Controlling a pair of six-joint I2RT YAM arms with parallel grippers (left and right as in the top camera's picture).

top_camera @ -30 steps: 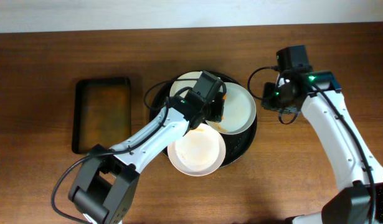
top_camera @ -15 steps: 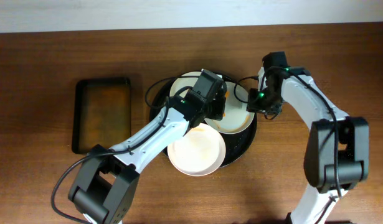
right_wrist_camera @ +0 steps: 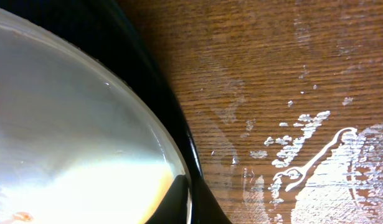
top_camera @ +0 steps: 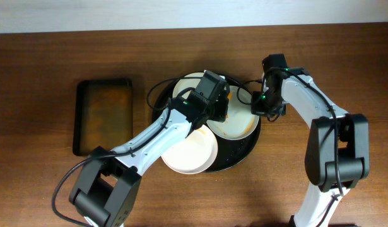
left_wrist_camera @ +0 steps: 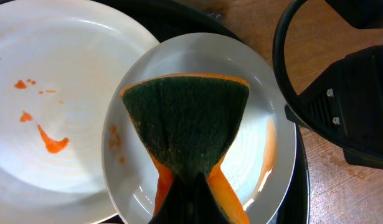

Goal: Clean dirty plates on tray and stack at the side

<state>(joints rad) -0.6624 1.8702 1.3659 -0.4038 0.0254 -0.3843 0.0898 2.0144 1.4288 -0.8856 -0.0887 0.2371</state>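
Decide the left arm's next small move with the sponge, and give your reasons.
Probably press the sponge down and wipe it across the plate beneath it. The left gripper pinches the sponge over that plate, orange smears show on it, and the right gripper sits at its rim.

Left on tabletop [top_camera: 42, 183]: rectangular tray [top_camera: 76, 120]. Centre: round tray [top_camera: 244, 149] bearing back plate [top_camera: 186, 86], right plate [top_camera: 241, 118]; front plate [top_camera: 190, 152] overhanging its front-left rim.
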